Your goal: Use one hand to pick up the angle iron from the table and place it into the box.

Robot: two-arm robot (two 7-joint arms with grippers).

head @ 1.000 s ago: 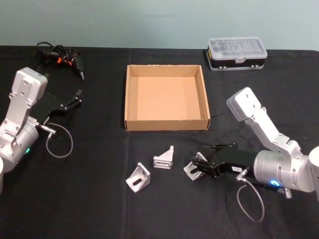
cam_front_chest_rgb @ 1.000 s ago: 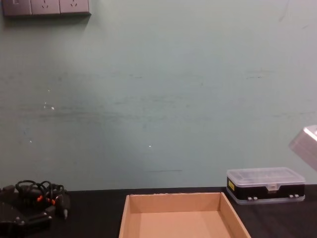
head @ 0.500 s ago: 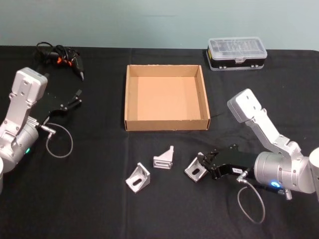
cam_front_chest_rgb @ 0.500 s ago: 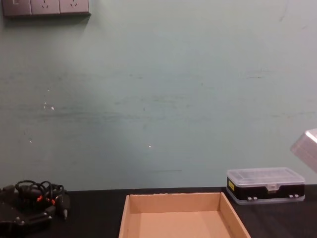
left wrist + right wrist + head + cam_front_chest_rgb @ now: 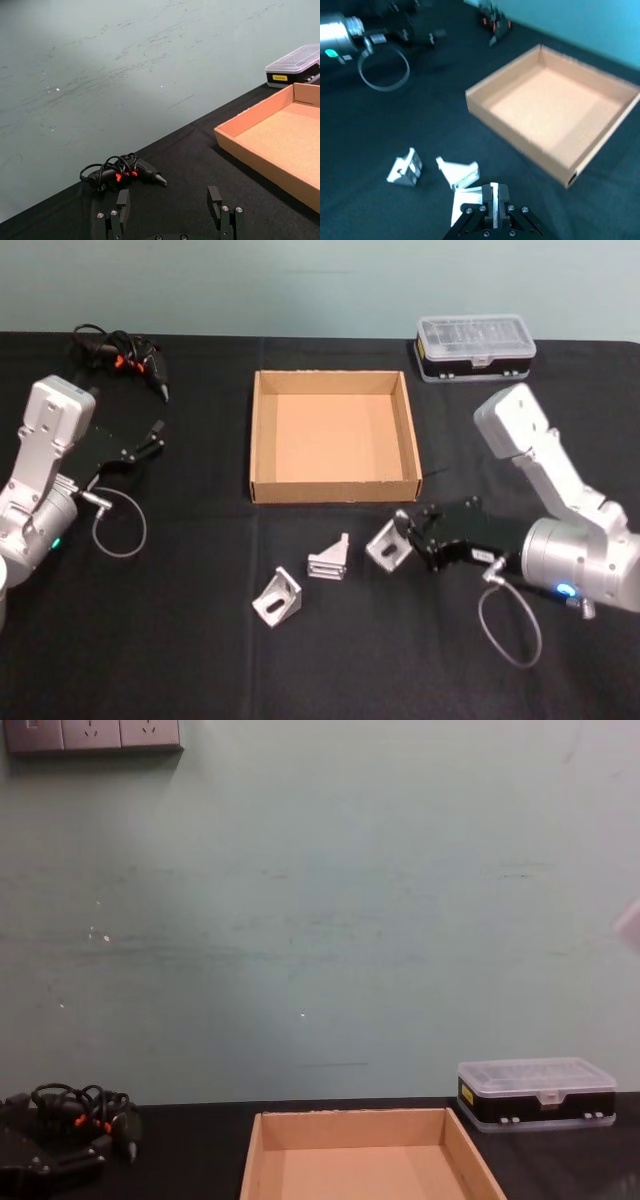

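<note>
My right gripper point(image 5: 404, 537) is shut on one silver angle iron point(image 5: 384, 543), holding it just above the black table point(image 5: 150, 660), a short way in front of the tan cardboard box point(image 5: 333, 490). The right wrist view has the same angle iron point(image 5: 464, 199) clamped in the right gripper point(image 5: 489, 200), with the box point(image 5: 520, 140) farther off. Two more angle irons point(image 5: 328, 558) point(image 5: 277, 598) lie on the table to the left of the held one. My left gripper point(image 5: 150, 440) rests open at the far left, its fingers point(image 5: 215, 200) spread with nothing between them.
A black case with a clear lid point(image 5: 475, 346) stands behind the box on the right. A black tool with a coiled cable point(image 5: 120, 352) lies at the back left. The box's inside point(image 5: 365, 1165) holds nothing.
My right gripper has closed on the angle iron, lifted it off the table and carried it a little toward the box. The left arm has not moved.
</note>
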